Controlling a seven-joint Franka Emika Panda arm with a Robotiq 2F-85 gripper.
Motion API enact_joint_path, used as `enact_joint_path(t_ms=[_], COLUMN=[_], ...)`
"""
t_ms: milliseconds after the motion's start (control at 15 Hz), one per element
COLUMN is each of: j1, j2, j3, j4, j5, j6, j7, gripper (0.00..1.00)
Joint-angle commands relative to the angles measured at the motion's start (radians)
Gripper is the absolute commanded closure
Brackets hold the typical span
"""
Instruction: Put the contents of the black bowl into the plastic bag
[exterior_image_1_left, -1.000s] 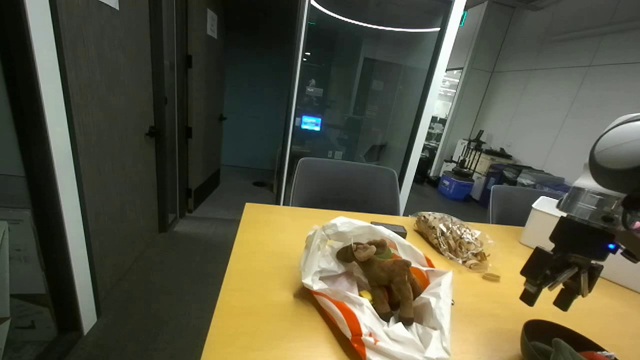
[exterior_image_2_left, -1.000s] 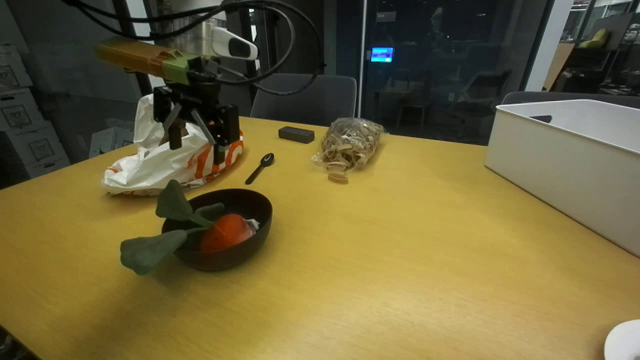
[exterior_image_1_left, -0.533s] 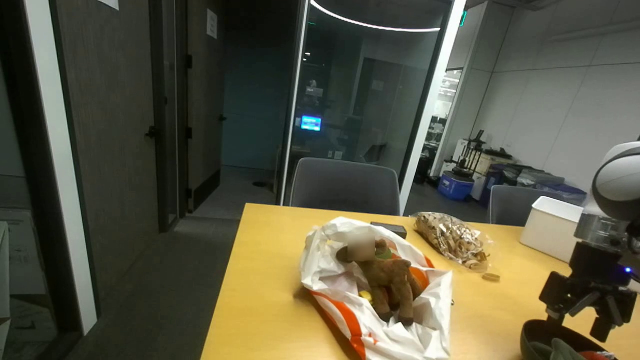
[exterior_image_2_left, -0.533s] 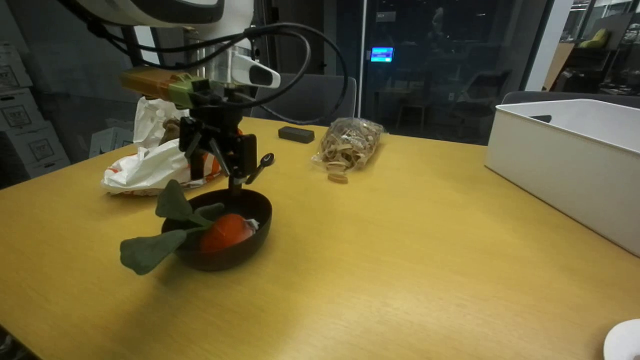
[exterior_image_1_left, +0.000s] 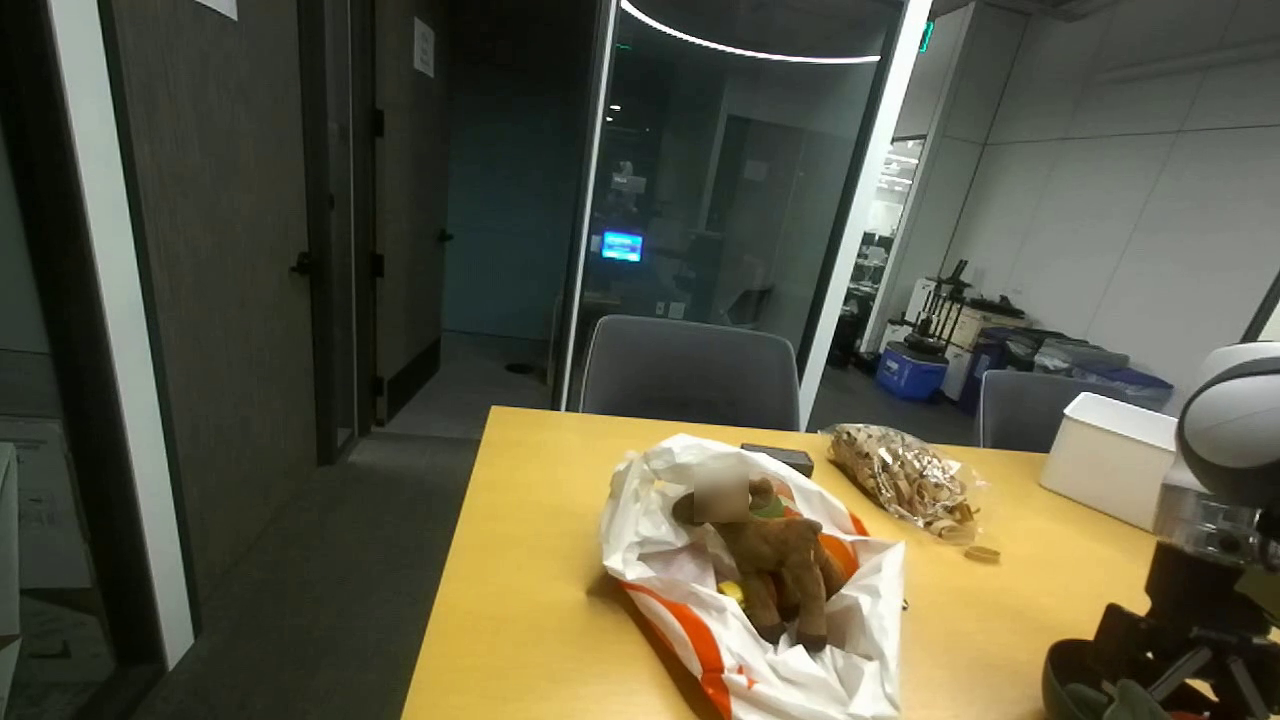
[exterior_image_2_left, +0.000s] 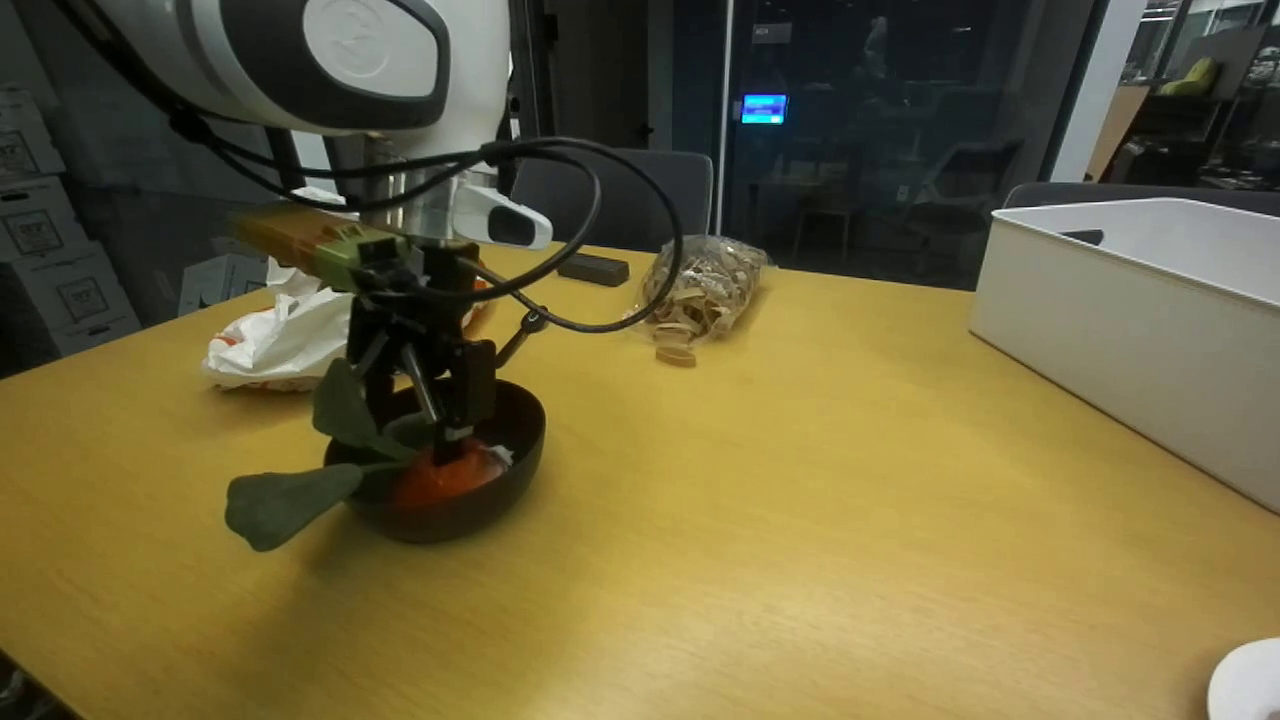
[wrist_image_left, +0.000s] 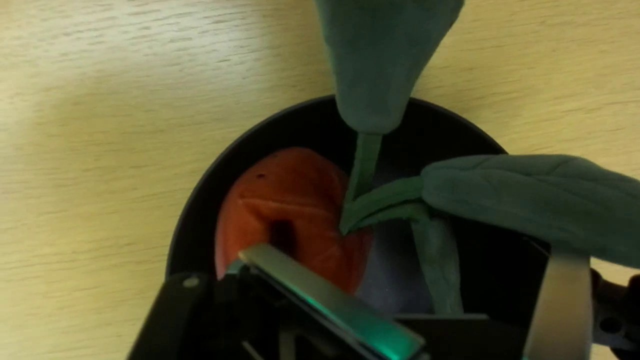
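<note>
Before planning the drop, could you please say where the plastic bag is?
In an exterior view, the plastic bag lies right of centre, left of the black bowl, with a brown plush toy in its opening.

The plastic bag (exterior_image_1_left: 866, 630) holds a brown plush animal (exterior_image_1_left: 780, 556).

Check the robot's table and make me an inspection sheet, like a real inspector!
Surface: yellow table.
Job's things: black bowl holds a red toy and green leaves poking past the rim; white plastic bag lies open, brown stuffed animal inside.
Clutter: black spoon, dark block, clear bag of tan pieces, one loose tan piece, white bin.
Gripper: open, down in the bowl, at the red toy.
Cables: black cables loop from the arm, crossing in front of the clear bag in an exterior view.
Surroundings: gray chairs, glass wall, glowing blue screen.
</note>
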Motion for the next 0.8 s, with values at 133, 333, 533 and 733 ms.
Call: enact_joint_path(t_ms=[133,333,533,733], j1=[-0.006,-0.01,-0.01,-0.012], j2=[-0.014,-0.013,-0.013,-0.019], j3=[0.014,0.016,0.018,0.019], j4=[-0.059,-0.072,-0.078,-0.082], j5=[-0.134,-0.204,-0.249,-0.278], j6=[0.155,0.207,0.233,0.244], j7=[0.104,0.164,0.206,0.238], gripper=[0.0,0.34,0.57,0.79])
